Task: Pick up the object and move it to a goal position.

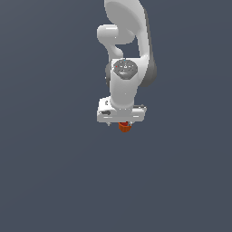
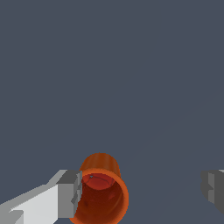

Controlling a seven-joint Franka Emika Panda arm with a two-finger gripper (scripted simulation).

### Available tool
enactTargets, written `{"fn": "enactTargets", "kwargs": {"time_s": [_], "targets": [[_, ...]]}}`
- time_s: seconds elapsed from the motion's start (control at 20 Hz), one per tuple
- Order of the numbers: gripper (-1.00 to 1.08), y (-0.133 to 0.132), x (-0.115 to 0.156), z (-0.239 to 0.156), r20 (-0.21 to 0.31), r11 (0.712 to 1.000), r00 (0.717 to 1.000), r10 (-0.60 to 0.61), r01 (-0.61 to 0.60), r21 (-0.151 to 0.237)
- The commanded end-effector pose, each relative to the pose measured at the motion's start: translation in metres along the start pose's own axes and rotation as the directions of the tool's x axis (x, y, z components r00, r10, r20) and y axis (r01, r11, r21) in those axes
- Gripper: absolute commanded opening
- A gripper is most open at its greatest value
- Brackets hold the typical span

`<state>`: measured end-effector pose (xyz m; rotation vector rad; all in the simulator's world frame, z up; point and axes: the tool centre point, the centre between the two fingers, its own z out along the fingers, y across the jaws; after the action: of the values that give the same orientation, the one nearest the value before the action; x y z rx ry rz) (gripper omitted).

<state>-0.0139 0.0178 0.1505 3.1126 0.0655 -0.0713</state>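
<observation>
Item one, the ground: a flat, plain slate-grey surface (image 1: 50,181) that fills both views, unmarked.

Item two, my arm (image 1: 129,54): white with grey joints, coming down from the upper edge of the exterior view and ending in a broad white wrist block that points downward.

Item three, my pincer (image 1: 123,123): in the exterior view it sits just under the wrist block, and its fingers are too small there to tell apart. In the wrist view the two grey fingertips (image 2: 70,194) stand well apart, one at each side of the picture, with a wide stretch of bare ground between them. My pincer is spread wide and grasps nothing.

Item four, the object (image 2: 101,194): a small orange-red cup with a rim and a tapered body, much narrower than my wrist block. In the wrist view it lies between my fingers, its open mouth turned toward the camera and its darker inside showing. It lies right against one fingertip, seemingly touching it, and well apart from the other. In the exterior view it shows as an orange-red spot (image 1: 124,127) directly below my pincer.
</observation>
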Motion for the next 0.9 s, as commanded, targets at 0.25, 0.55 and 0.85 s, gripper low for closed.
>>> {"fn": "enactTargets", "kwargs": {"time_s": [0.25,0.55,0.85], "targets": [[0.28,0.01,-0.001,0.001,0.01,1.0,1.0,0.017,-0.017,0.003],[0.28,0.012,-0.002,0.002,0.013,1.0,1.0,0.023,-0.023,0.005],[0.28,0.007,-0.004,0.005,0.01,0.998,0.998,0.06,-0.06,0.013]]}}
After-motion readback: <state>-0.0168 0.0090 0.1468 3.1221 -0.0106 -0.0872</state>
